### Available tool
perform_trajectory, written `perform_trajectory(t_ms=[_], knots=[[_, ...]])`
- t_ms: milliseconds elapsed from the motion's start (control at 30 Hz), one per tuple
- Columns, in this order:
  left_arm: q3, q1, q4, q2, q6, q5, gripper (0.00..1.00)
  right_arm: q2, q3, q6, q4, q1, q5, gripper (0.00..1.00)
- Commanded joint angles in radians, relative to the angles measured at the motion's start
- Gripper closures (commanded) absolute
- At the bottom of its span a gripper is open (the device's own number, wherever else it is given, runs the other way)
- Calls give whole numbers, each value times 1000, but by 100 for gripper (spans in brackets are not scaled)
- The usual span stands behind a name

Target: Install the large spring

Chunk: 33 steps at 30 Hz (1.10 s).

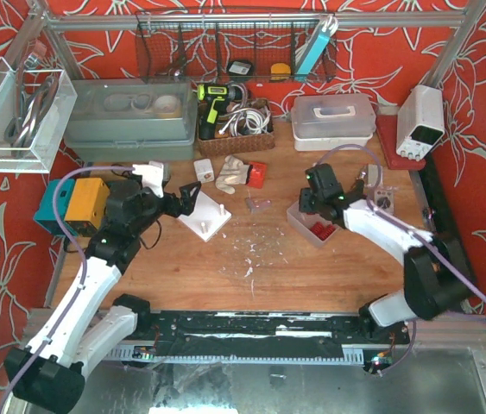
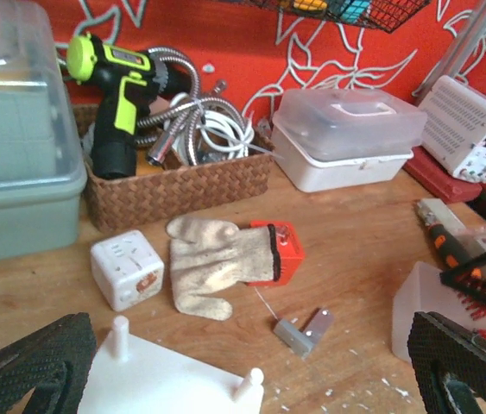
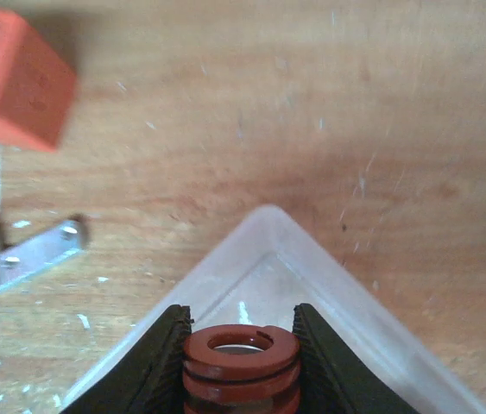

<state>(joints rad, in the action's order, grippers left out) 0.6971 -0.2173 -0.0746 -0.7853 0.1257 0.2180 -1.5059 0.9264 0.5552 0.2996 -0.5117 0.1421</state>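
Looking down from above: right gripper [image 1: 315, 205] is above the clear tray [image 1: 299, 222] toward the right edge of the table [image 1: 268, 285], over red parts [image 1: 322, 229]. Left gripper [image 1: 187, 200] hangs at the left corner of the white peg plate [image 1: 210, 221], left of centre and well apart from the tray.

Left wrist: jaws spread wide, nothing between the pads [image 2: 35, 362]. The peg plate is just below, two pegs upright. A glove [image 2: 217, 259] and an orange block [image 2: 284, 250] lie beyond, toward the far edge.

Right wrist: fingers clamped on the large spring [image 3: 241, 343], one on each side of its coils. Its axis is upright, and it is being lifted above the tray.

Risks, my reading:
- Round coils between flat fingers could roll or squirt out on the lift.
- The tray wall is close, so a snag could drag or tip the tray.
- The plate is unheld, so an off-centre push onto a peg may shove it or cock the spring.
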Motion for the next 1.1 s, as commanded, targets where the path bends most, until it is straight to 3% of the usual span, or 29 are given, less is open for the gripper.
perform_trajectory(t_ms=[0, 200, 333, 667, 867, 1067], knots=[[37, -4, -26, -21, 21, 65, 5, 195, -67, -183, -94, -17, 17, 100], [58, -5, -61, -70, 108, 273, 27, 469, -272, -379, -390, -78, -118, 100], [38, -58, -52, -110, 151, 372, 39, 510, -306, -444, -447, -137, -206, 100], [84, -354, -22, -177, 183, 314, 39, 523, -436, -581, -713, -242, -358, 100], [75, -415, 44, -196, 193, 371, 47, 529, -491, -631, -824, -289, -397, 100], [125, -444, -20, -269, 144, 387, 51, 528, -513, -690, -884, -339, -411, 100]])
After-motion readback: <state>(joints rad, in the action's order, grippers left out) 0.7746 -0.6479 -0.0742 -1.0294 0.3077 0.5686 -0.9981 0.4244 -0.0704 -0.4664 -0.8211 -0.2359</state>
